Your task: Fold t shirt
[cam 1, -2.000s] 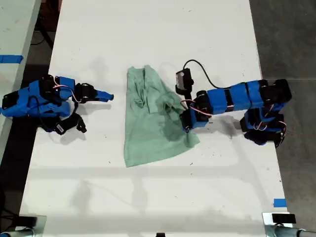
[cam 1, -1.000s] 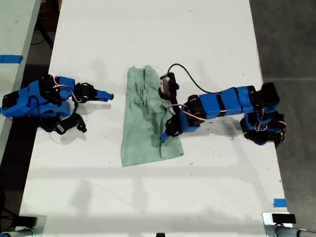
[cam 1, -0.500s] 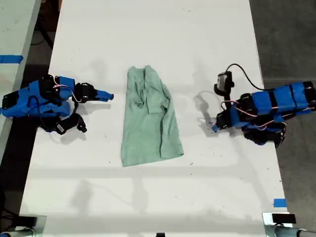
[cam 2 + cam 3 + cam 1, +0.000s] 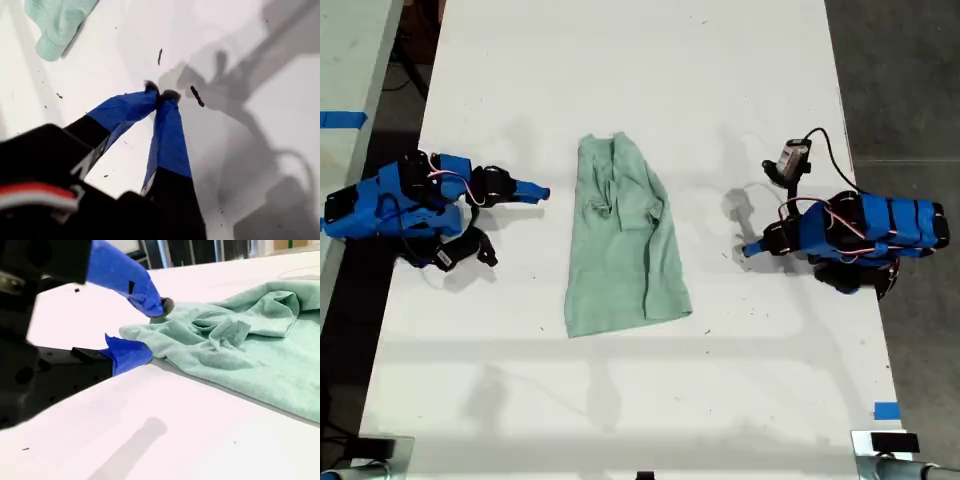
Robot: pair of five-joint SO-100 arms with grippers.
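Two pincers rest apart from the t shirt (image 4: 623,240), which lies mid-worktop (image 4: 740,80): our first pincer (image 4: 752,249) at 3 o'clock, tips together; our second pincer (image 4: 532,193) at 9 o'clock, parted.

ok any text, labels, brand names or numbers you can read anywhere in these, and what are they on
None: no readable text in any view.
The t shirt is plain mint green, with no print or tag showing.
The blue tape pieces on the table are blank.
My first pincer and my second pincer show only blue wrap and black plastic, with no markings.
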